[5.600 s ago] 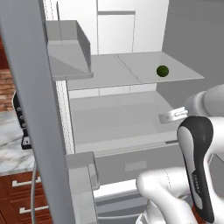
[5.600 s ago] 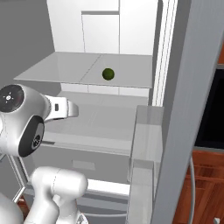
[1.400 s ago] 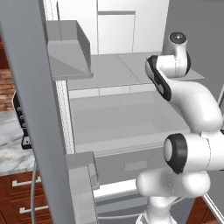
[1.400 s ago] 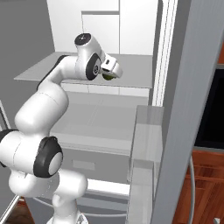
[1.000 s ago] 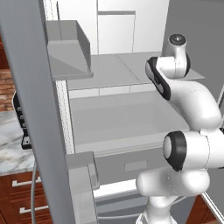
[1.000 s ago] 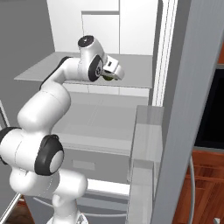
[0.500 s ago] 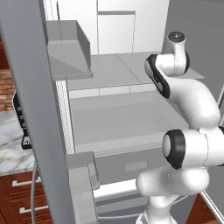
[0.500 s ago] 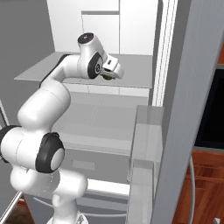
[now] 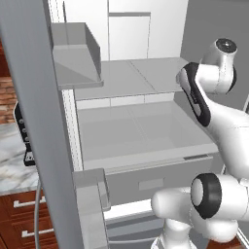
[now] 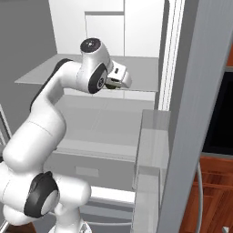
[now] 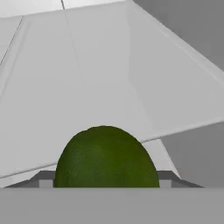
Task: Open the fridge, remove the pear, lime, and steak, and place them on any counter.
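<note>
The lime (image 11: pixel 105 157) sits right at the hand (image 10: pixel 116 83), between its fingertips and straight ahead along its axis. Whether the hand already grips it I cannot tell. Beyond lies the fridge (image 9: pixel 121 78) shelf.

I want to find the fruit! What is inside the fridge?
The fridge holds bare white shelves and the lime, between the robot's fingers. The arm covers part of the upper shelf.

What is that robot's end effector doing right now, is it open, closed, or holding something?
End effector: shut on the small dark green round lime, which sits between its fingertips above the white fridge shelf.
</note>
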Controlling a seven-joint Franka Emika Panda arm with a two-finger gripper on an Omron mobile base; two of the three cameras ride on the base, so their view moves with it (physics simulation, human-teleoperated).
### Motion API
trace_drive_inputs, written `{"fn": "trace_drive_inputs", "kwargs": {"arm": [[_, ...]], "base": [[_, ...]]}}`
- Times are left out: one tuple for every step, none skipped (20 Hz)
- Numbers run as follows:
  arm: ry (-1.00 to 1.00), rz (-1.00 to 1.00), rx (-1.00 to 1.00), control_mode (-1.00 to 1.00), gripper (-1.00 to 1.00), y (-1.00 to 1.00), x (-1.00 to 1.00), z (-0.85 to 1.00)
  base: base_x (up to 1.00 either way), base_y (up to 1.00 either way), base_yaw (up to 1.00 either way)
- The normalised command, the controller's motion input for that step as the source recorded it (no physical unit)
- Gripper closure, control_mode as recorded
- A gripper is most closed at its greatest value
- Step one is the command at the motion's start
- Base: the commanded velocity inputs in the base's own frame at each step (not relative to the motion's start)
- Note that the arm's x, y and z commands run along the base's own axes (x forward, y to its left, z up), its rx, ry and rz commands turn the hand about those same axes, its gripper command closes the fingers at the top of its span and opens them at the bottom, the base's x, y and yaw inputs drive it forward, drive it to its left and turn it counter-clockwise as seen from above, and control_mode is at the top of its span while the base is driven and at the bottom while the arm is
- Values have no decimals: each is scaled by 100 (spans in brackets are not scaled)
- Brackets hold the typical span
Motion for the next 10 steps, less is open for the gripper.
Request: {"fn": "trace_drive_inputs", "kwargs": {"arm": [[-1,27,-9,-100,100,0,-100,43],[0,27,-12,-100,100,0,-100,44],[0,27,-12,-100,100,0,-100,44],[0,26,-12,-100,100,4,-100,39],[0,26,-13,-100,100,11,-100,32],[0,25,-11,-100,100,23,-100,25],[0,21,-9,-100,100,30,-100,21],[0,17,-7,-100,100,44,-100,21],[0,11,-5,-100,100,46,-100,15],[0,5,-4,-100,100,39,-100,11]], "base": [[0,0,0],[0,0,0],[0,0,0],[0,0,0],[0,0,0],[0,0,0],[0,0,0],[0,0,0],[0,0,0],[0,0,0]]}}
